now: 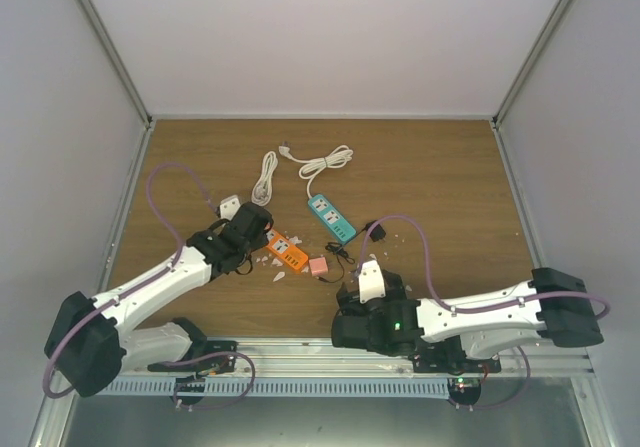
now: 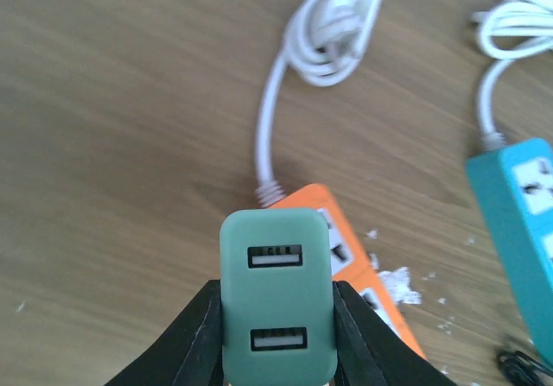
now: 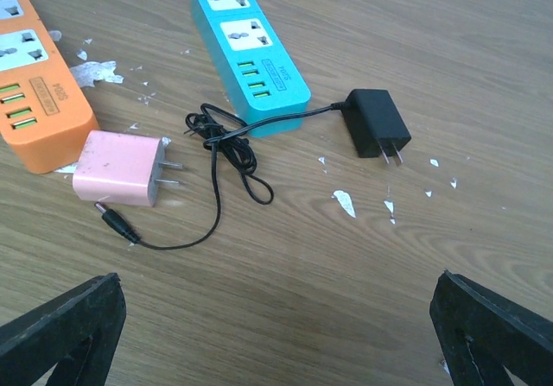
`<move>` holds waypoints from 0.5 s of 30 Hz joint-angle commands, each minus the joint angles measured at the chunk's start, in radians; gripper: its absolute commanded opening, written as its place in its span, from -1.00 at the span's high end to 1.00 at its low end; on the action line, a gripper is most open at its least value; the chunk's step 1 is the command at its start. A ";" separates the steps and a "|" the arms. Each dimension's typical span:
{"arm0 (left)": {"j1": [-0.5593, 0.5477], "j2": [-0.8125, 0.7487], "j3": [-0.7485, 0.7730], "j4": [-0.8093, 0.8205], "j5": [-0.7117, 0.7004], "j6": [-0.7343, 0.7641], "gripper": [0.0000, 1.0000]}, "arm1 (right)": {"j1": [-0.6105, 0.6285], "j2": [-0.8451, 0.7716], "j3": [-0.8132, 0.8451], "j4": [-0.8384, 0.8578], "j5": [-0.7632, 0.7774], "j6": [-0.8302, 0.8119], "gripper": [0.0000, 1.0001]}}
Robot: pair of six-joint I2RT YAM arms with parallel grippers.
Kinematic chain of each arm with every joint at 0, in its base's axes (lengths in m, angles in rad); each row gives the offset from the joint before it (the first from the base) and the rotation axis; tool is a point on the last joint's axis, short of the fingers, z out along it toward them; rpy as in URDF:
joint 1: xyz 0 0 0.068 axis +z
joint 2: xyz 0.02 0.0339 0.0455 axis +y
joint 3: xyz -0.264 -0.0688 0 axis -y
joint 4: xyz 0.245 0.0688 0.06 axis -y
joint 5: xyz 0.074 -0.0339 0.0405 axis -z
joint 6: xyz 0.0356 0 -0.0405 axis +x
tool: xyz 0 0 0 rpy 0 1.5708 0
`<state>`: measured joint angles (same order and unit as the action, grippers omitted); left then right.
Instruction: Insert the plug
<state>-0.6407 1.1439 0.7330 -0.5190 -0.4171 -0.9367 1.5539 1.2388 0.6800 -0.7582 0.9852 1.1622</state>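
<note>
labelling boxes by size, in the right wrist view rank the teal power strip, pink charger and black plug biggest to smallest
1. teal power strip, clearly largest
2. pink charger
3. black plug, barely smaller; the pink charger lies nearer the camera, so these two are unsure

A wooden surface [image 1: 450, 177] carries a teal strip [image 1: 331, 218], an orange strip [image 1: 288, 251] and white cords [image 1: 327, 161]. A pink adapter [image 3: 118, 168], black plug [image 3: 378, 123] and white flecks [image 3: 344, 201] lie nearby.
</note>
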 commanded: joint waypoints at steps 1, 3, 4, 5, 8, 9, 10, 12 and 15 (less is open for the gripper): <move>-0.018 -0.006 0.022 -0.141 -0.112 -0.271 1.00 | -0.002 -0.011 -0.014 0.043 0.014 -0.001 -0.99; -0.037 -0.017 0.010 -0.171 -0.129 -0.375 1.00 | -0.002 -0.006 -0.014 0.043 0.014 0.002 -0.99; -0.049 -0.020 0.006 -0.184 -0.140 -0.424 1.00 | -0.003 -0.003 -0.015 0.042 0.014 0.004 -0.99; -0.060 -0.019 0.004 -0.202 -0.151 -0.480 1.00 | -0.002 0.000 -0.016 0.043 0.014 0.007 -0.99; -0.088 0.012 0.016 -0.234 -0.177 -0.582 1.00 | -0.002 0.011 -0.016 0.043 0.015 0.011 -0.99; -0.096 0.032 0.033 -0.245 -0.180 -0.601 1.00 | -0.002 0.016 -0.016 0.041 0.016 0.014 -0.99; -0.105 0.056 0.052 -0.253 -0.184 -0.609 1.00 | -0.002 0.021 -0.016 0.040 0.017 0.019 -0.99; -0.116 0.133 0.111 -0.302 -0.184 -0.638 1.00 | -0.002 0.028 -0.015 0.032 0.018 0.027 -0.99; -0.127 0.262 0.254 -0.406 -0.187 -0.667 1.00 | -0.002 0.034 -0.017 0.022 0.018 0.043 -0.99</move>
<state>-0.7483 1.2877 0.8352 -0.8112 -0.5415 -1.4860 1.5536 1.2594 0.6731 -0.7349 0.9806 1.1599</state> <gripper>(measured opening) 0.256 0.995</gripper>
